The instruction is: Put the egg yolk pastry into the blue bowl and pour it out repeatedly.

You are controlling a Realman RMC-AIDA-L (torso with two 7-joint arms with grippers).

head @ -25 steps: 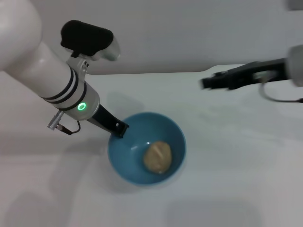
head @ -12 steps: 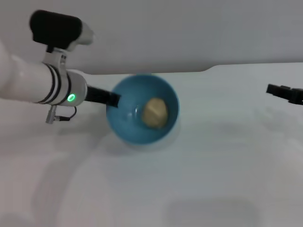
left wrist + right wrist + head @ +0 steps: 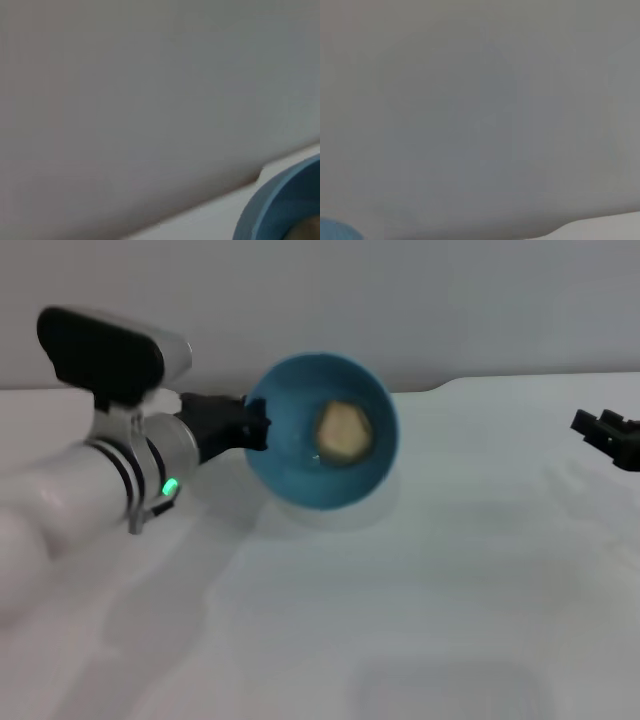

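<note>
left tool (image 3: 255, 427): clamping the rim of the blue bowl (image 3: 322, 430), holding it clear of the worktop (image 3: 420, 570) near the far edge, left of centre.
bowl attitude: tipping steeply, mouth facing this way and somewhat right; reads as the start of a pour.
egg yolk pastry (image 3: 344, 430): sitting against the inner wall, not yet falling out; probably needs more tilt before it rolls over the lower rim.
landing zone: bare worktop under and in front of the bowl, so a drop should land there.
right tool (image 3: 606, 435): parking by the right edge, well apart from the bowl; cut off by the frame, can't tell if it's open or closed.
hidden: the left tool's grip point is just a dark blob; left wrist view is catching only a slice of bowl rim plus wall.
</note>
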